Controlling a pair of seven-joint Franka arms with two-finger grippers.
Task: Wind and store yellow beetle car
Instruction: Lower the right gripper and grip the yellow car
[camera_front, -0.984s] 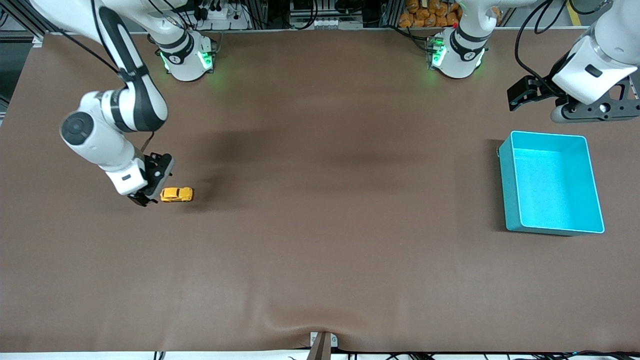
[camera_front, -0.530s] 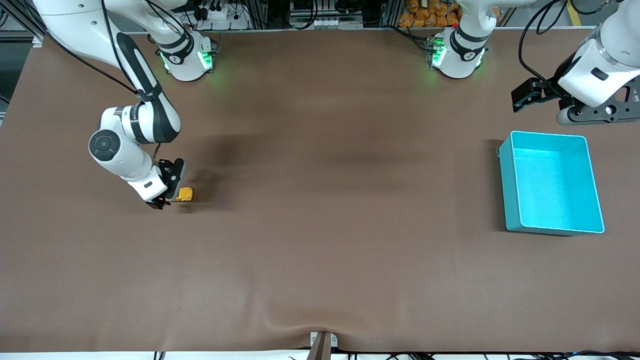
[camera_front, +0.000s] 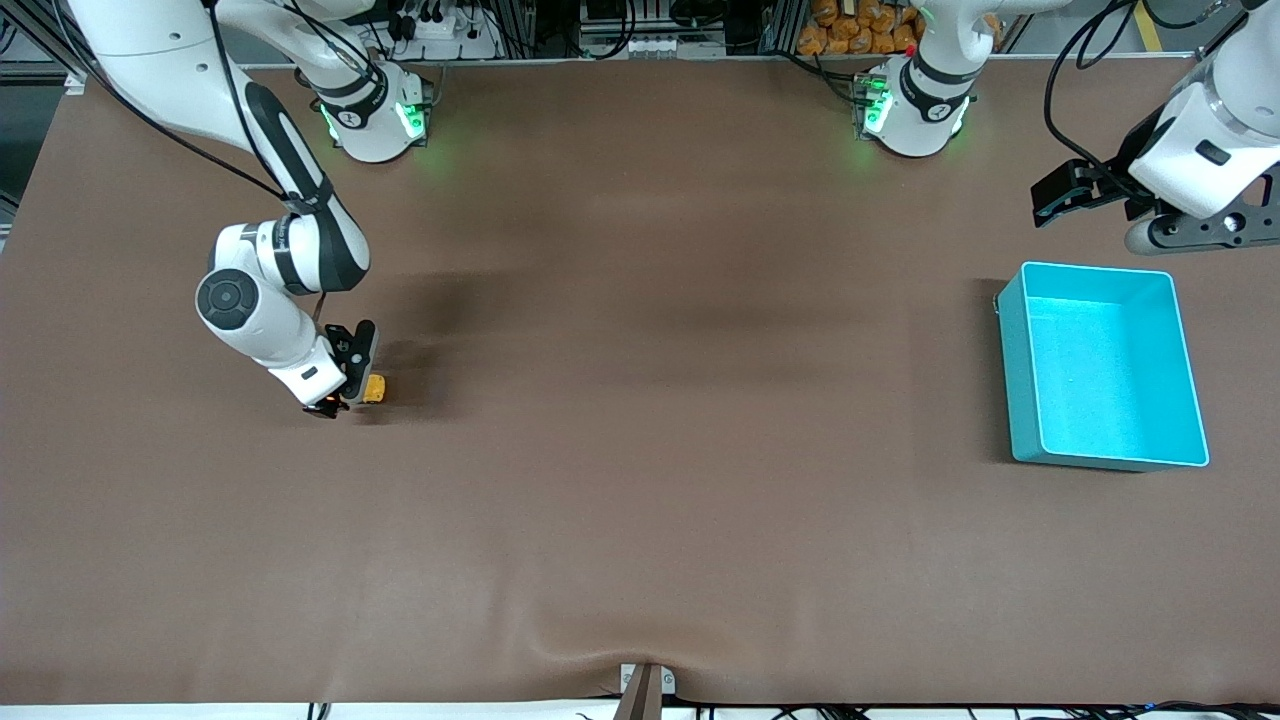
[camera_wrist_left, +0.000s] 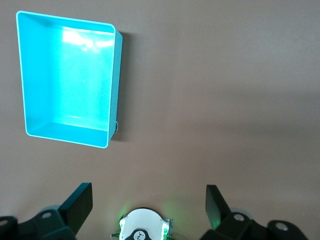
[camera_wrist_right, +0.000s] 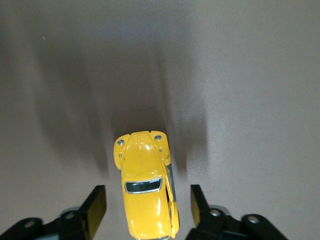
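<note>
The yellow beetle car sits on the brown table toward the right arm's end, mostly covered by my right gripper. In the right wrist view the car lies between the open fingers, with gaps on both sides, and the gripper is low around it. The teal bin stands empty toward the left arm's end and shows in the left wrist view. My left gripper is open and empty, up in the air beside the bin's edge nearest the robot bases; in its own view the fingers are wide apart.
The brown mat has a raised wrinkle at the table's edge nearest the camera. The left arm's base shows between the left fingers. Both robot bases stand along the table's edge.
My right gripper has moved over the car toward the left arm's end and lowered around it; the car has not moved. The left gripper has drifted slightly toward the table's outer end.
</note>
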